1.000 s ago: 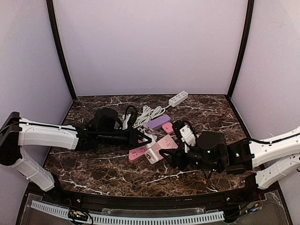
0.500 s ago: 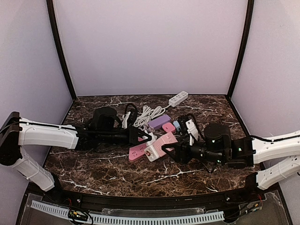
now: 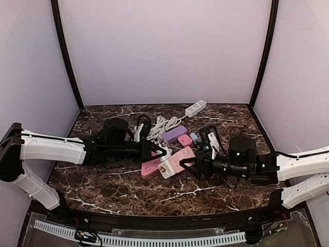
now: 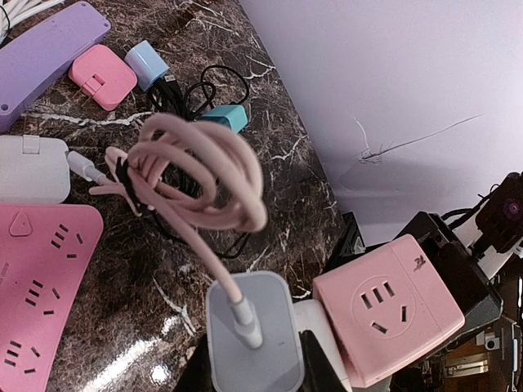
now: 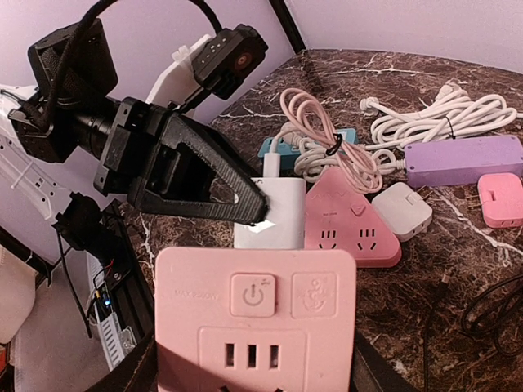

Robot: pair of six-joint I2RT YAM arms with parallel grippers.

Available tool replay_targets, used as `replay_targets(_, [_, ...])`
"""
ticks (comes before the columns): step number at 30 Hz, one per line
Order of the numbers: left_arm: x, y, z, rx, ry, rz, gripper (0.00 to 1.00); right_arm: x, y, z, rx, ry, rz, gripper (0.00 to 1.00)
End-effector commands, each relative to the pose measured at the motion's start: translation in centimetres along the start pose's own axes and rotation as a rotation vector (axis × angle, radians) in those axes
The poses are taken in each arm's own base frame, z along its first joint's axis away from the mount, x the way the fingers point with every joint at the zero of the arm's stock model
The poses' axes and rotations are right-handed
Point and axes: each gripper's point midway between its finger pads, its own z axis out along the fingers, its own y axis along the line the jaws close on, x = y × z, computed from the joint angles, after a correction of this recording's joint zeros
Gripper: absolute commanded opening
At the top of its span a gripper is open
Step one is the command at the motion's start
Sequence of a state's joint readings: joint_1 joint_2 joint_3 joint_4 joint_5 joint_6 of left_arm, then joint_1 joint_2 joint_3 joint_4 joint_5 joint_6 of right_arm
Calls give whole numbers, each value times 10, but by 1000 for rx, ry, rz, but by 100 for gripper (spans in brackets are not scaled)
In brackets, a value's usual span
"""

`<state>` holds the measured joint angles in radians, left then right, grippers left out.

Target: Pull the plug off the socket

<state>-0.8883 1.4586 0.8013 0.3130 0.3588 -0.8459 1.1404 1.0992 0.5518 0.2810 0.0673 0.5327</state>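
The plug (image 4: 249, 327) is a white block with a coiled pink cable (image 4: 196, 175). My left gripper (image 4: 253, 367) is shut on it. Its side meets the socket (image 4: 392, 306), a pink cube, and the two look joined. In the right wrist view the socket (image 5: 255, 318) fills the foreground, with my right gripper (image 5: 253, 376) shut on it. Just beyond it is the plug (image 5: 274, 214), with a black left finger (image 5: 196, 175) on it. From above, the left gripper (image 3: 160, 154) and right gripper (image 3: 191, 165) face each other across the plug (image 3: 165, 169) and socket (image 3: 181, 158), mid-table.
Around the pair on the dark marble table (image 3: 103, 185) lie a pink triangular power strip (image 3: 150, 168), a purple strip (image 5: 462, 159), a white adapter (image 5: 403, 211), a small pink square (image 5: 500, 198), a teal adapter (image 5: 282, 147), black cables and a white cable bundle (image 5: 433, 114).
The right wrist has drawn back to the right and stretched out flatter, still holding the pink socket. The left arm, plug and socket have barely shifted.
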Motion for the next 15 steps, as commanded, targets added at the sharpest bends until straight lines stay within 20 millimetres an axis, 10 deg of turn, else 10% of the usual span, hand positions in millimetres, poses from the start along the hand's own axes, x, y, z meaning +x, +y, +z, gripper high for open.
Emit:
replay_targets(1, [10, 15, -7, -65, 32, 71, 1, -42, 16, -9, -35, -141, 26, 0])
replay_targets(15, [15, 45, -5, -156, 56, -42, 1, -35, 26, 1, 195, -90, -231, 0])
